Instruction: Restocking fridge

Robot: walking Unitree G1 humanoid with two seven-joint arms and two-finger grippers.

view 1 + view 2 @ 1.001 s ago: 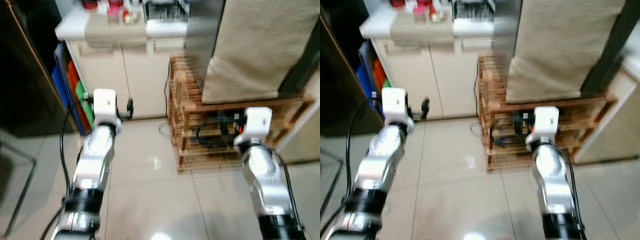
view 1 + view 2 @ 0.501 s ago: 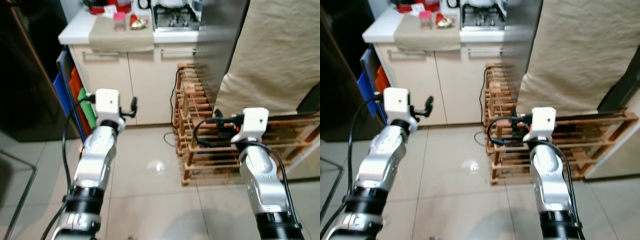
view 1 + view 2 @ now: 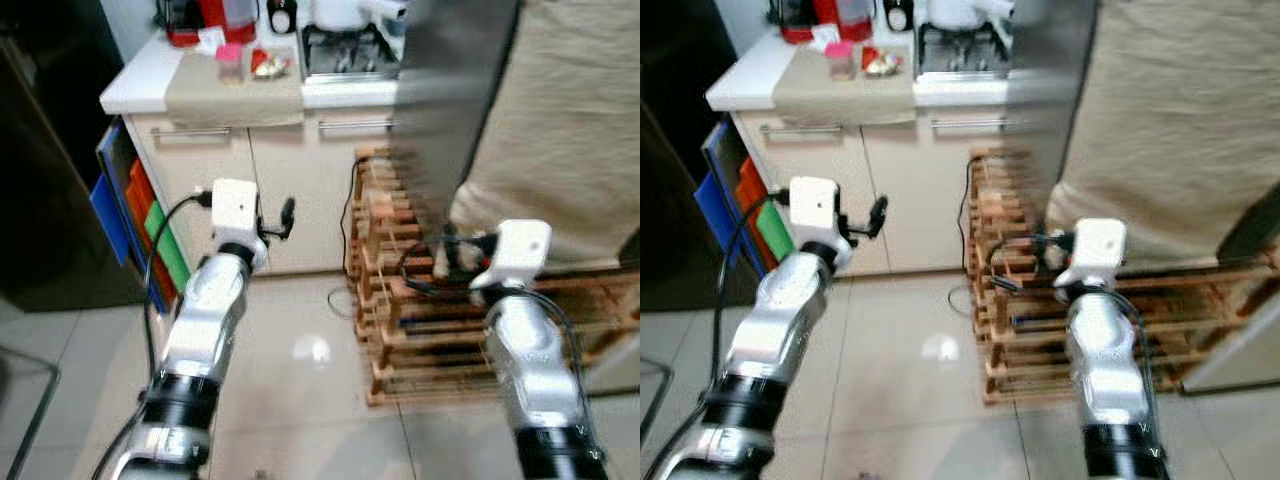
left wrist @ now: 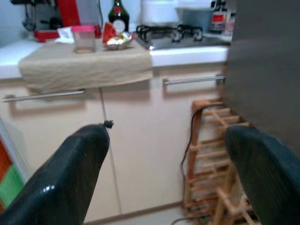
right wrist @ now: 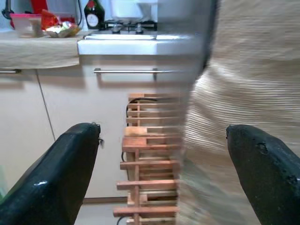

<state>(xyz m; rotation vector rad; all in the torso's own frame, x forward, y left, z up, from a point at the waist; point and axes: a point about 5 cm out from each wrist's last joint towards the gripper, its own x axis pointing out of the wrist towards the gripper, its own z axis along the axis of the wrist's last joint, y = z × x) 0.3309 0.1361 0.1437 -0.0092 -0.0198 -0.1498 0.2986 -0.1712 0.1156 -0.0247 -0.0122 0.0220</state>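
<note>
**Both pincers wide open, facing the kitchen counter**

While no fridge can be made out with certainty, a grey panel (image 3: 455, 90), possibly an appliance side, rises just beyond the right gripper (image 5: 164, 154). Both the left gripper (image 4: 164, 154) and the right have fingers spread wide, holding nothing. Ahead of the left gripper: cream cabinets (image 4: 136, 140), a cloth-covered counter (image 4: 84, 63) with a pink-lidded jar (image 4: 84, 38) and a dark bottle (image 4: 119, 18), its label unreadable. A wooden rack (image 3: 420, 290) stands below the right gripper.
</note>
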